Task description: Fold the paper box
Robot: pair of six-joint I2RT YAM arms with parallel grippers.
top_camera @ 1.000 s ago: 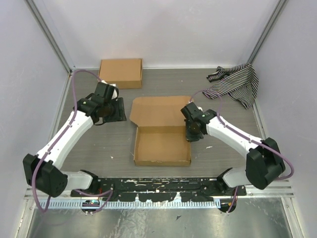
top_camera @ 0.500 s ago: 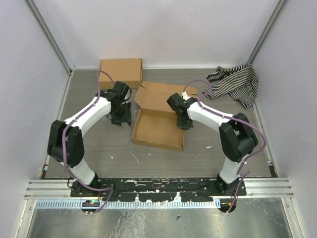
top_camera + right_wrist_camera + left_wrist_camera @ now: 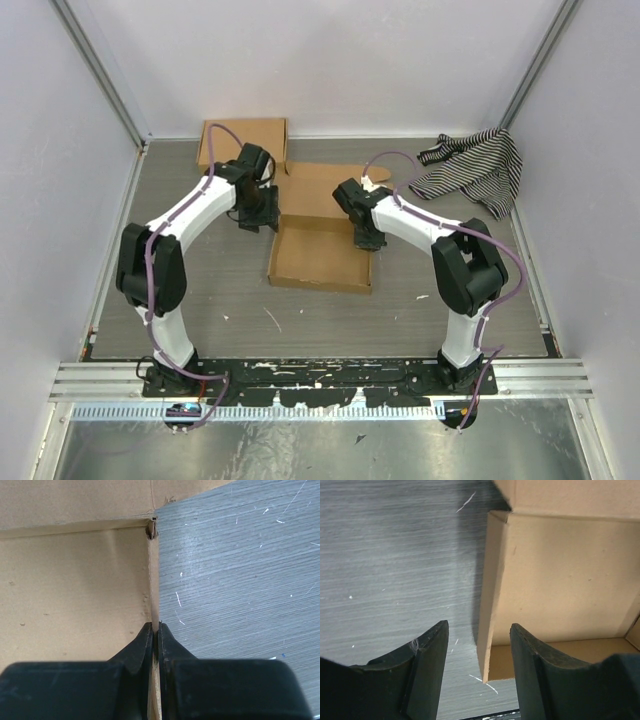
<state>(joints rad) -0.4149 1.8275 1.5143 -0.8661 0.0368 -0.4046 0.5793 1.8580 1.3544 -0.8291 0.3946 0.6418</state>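
Paper box (image 3: pixel 318 258): brown corrugated cardboard, lying open on the grey table (image 3: pixel 200 290) about mid-way between the two arms. The shallow tray has its side walls standing, and the lid panel (image 3: pixel 310 190) is laid back flat toward the far wall.

Left gripper (image 3: pixel 479 627): at the tray's left far corner. Jaws are spread apart and straddle the upright left wall. One finger (image 3: pixel 427 665) is outside over the table and the other (image 3: pixel 535 670) inside over the tray floor. Neither is seen pressing on the cardboard.

Right gripper (image 3: pixel 155 630): at the tray's right wall near the far end. Jaws are pinched together on the thin top edge of that wall, with the tray floor to one side and bare table to the other. The wall's far corner, where it meets the lid fold, shows a small ragged notch.

Smaller cardboard box (image 3: pixel 250 132): closed and compact, at the far left of the table and partly covered by the left arm, just beside the lid panel's left corner.

Striped cloth (image 3: pixel 478 170): black and white, crumpled in the far right corner, well apart from the paper box.
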